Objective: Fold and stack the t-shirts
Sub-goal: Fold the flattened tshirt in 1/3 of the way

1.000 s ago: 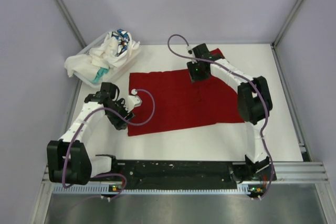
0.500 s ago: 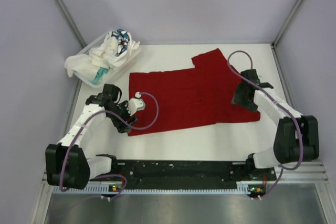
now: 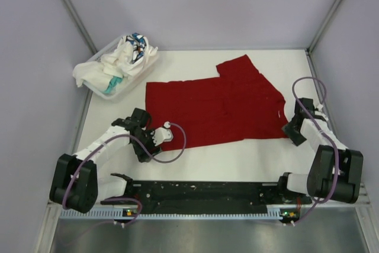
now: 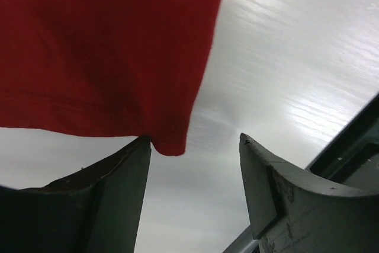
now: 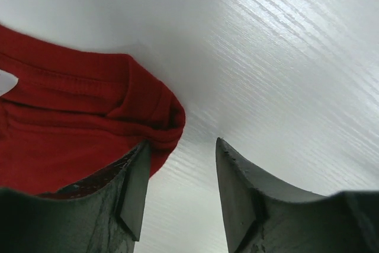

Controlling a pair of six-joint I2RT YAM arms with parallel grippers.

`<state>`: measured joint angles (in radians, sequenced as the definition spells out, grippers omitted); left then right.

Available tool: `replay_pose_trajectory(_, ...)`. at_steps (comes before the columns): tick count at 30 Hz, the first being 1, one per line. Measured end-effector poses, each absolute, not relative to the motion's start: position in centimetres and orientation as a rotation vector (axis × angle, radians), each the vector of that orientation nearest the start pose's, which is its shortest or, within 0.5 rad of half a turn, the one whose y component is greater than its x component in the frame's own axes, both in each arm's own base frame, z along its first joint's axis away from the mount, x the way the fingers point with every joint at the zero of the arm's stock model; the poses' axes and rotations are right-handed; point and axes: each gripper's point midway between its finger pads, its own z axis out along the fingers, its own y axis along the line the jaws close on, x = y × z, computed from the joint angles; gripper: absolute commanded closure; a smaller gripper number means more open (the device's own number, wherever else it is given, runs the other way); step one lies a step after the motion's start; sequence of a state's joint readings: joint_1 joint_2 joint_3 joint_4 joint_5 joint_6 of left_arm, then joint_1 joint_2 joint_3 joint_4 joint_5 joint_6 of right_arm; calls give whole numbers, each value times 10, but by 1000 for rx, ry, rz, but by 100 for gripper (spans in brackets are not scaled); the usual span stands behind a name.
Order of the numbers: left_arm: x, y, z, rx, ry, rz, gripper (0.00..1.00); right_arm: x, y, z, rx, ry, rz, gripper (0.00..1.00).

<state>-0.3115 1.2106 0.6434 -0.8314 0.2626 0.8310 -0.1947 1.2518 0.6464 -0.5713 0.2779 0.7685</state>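
Red t-shirt [image 3: 219, 108] is lying flat mid-frame, folded once lengthwise, left gripper [image 4: 195, 170] and right gripper [image 5: 180, 182] gaping empty at its edges, while white t-shirts [image 3: 115, 60] are waiting heaped in the tray [image 3: 112, 94] upper left.

a white tray [image 3: 121, 91] sits at the table's [image 3: 207, 159] far-left corner.

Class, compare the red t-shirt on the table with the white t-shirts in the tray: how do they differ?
The red t-shirt is plain; the white t-shirts show teal and blue-patterned bits. The red t-shirt lies folded flat on the table; the white t-shirts sit heaped and crumpled in the tray, spilling over its rim. Both are soft cloth shirts.
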Motion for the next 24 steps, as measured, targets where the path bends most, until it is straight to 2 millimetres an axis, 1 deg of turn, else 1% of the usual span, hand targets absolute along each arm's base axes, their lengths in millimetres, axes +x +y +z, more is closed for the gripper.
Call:
replay_pose_trajectory(4,177,-68,16,1562,2437,-253,41,238,-67,18,1340,2366,-219,67)
replay_pose_trajectory(5,179,-67,14,1557,2443,-242,44,240,-67,18,1344,2362,-217,71)
replay_pose_trajectory(6,182,-67,14,1549,2440,-229,50,243,-67,18,1350,2352,-213,75)
replay_pose_trajectory(7,185,-67,13,1541,2438,-216,59,245,-68,18,1356,2341,-209,77)
replay_pose_trajectory(8,187,-66,13,1534,2440,-206,71,246,-69,18,1363,2334,-206,81)
replay_pose_trajectory(9,190,-67,13,1525,2441,-202,77,247,-69,18,1380,2320,-200,82)
replay_pose_trajectory(10,190,-67,13,1518,2448,-201,87,248,-70,18,1390,2313,-197,82)
replay_pose_trajectory(11,191,-67,13,1516,2448,-203,100,248,-71,18,1405,2302,-189,82)
replay_pose_trajectory(12,191,-68,13,1511,2449,-205,100,249,-72,18,1411,2296,-185,82)
replay_pose_trajectory(13,191,-68,13,1510,2450,-206,100,250,-72,19,1415,2291,-180,80)
replay_pose_trajectory(16,191,-68,14,1508,2440,-198,100,252,-72,25,1410,2272,-155,60)
replay_pose_trajectory(17,191,-68,14,1505,2434,-194,100,253,-72,30,1400,2259,-143,53)
replay_pose_trajectory(20,191,-68,15,1498,2418,-186,100,255,-71,51,1362,2188,-97,40)
replay_pose_trajectory(22,191,-68,16,1496,2413,-183,100,258,-71,66,1340,2132,-64,35)
replay_pose_trajectory(24,191,-68,16,1494,2410,-181,100,261,-70,76,1318,2091,-28,34)
